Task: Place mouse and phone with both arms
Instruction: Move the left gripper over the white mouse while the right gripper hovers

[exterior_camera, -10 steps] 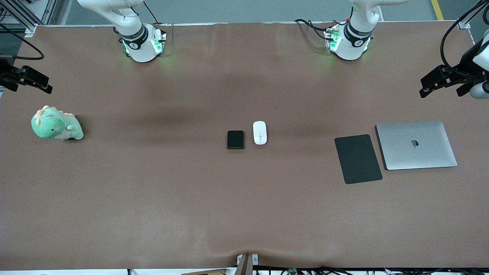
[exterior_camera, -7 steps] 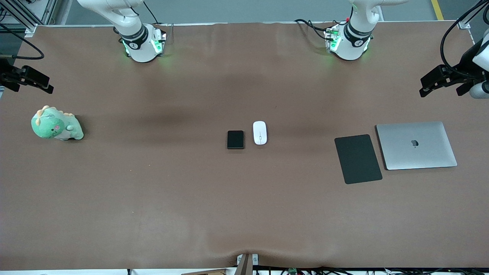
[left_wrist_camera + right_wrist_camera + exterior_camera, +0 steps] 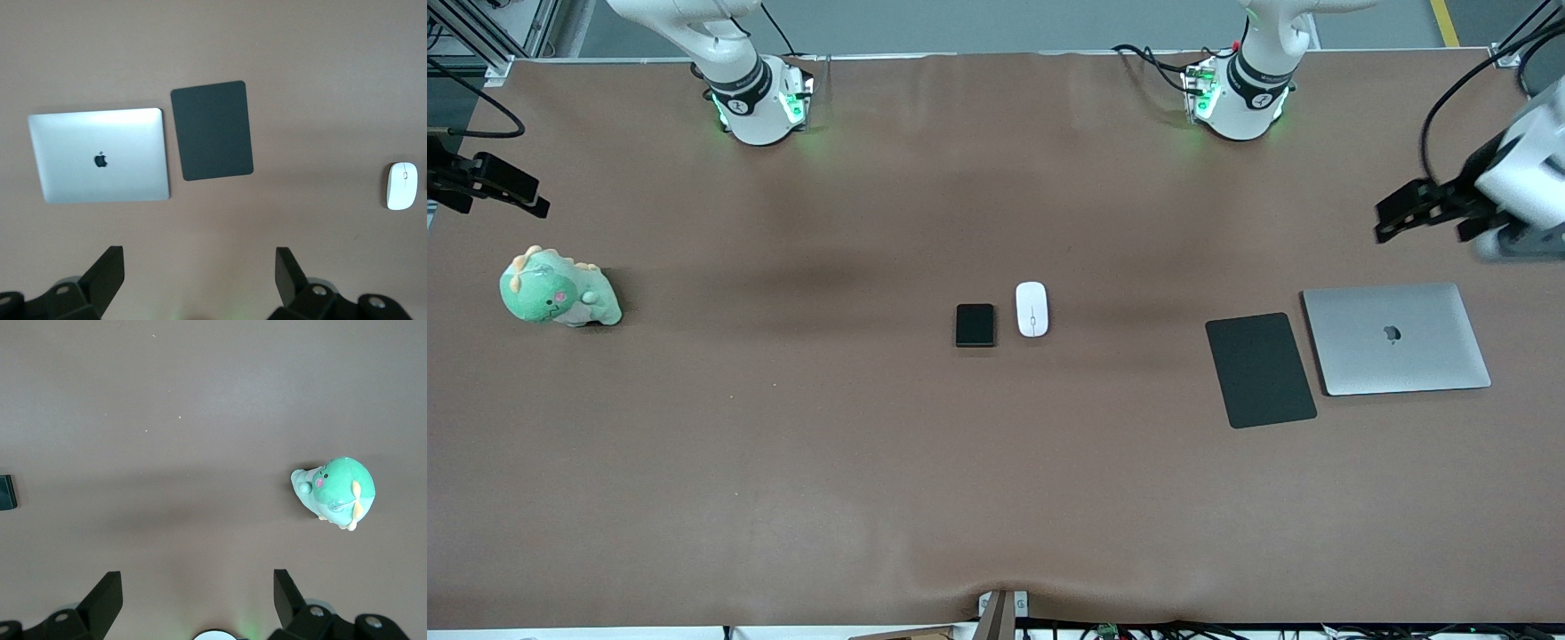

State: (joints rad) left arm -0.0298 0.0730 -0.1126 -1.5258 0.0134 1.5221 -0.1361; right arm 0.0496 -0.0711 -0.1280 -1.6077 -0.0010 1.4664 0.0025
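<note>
Fingers (image 3: 105, 277) spread wide — laptop (image 3: 1396, 338) bears, apparently, an Apple logo (image 3: 1391, 333).

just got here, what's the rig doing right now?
Nothing is held yet. The mouse and the phone lie side by side mid-table, untouched. The left gripper is open, up over the table's left-arm end near the laptop and mouse pad. The right gripper is open at the other end, above the plush dinosaur.
</note>
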